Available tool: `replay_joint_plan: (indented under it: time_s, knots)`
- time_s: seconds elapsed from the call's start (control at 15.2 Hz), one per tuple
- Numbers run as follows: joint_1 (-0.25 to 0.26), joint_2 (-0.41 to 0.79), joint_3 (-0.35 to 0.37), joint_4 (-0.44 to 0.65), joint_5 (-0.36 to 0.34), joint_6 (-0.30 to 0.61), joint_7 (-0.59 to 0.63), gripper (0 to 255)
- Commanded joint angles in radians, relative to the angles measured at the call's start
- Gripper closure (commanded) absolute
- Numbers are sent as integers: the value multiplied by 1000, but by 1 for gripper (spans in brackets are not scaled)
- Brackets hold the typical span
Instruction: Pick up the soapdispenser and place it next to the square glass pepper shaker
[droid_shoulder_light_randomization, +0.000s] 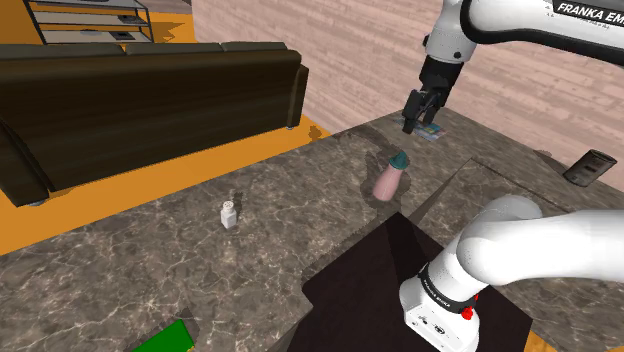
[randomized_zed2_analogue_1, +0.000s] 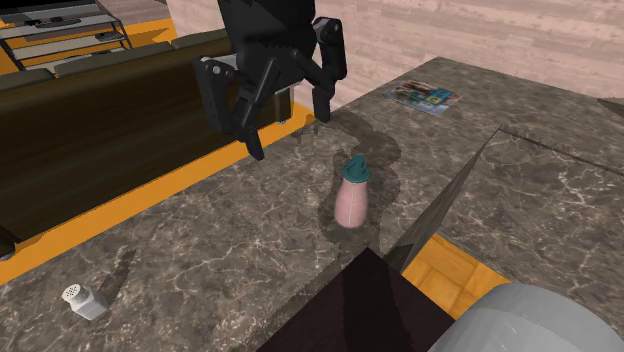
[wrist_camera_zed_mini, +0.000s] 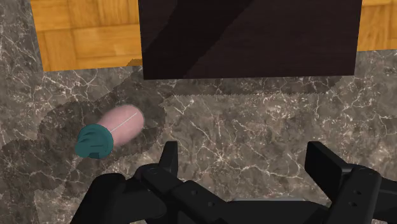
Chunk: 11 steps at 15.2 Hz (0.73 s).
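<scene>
jaws spread, empty | soap dispenser (droid_shoulder_light_randomization: 389, 178) upright on worktop (droid_shoulder_light_randomization: 300, 200), 7 o'clock of jaws in shoulder view | pepper shaker (droid_shoulder_light_randomization: 229, 212) at its 9 o'clock, well apart

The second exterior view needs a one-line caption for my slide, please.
Open black gripper hangs over the marbled counter near the pink, teal-capped soap dispenser; the shaker stands far off.
</scene>
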Motion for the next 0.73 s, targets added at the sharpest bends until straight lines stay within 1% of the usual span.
replay_joint_plan:
  time_s: [0.0,0.33,0.66]
  knots:
    - [0,0,0,0,0,0,0,0]
    - [-37,-38,-104,-141,-70,167,-82,0]
    - [-79,-24,-223,-247,-143,352,-167,0]
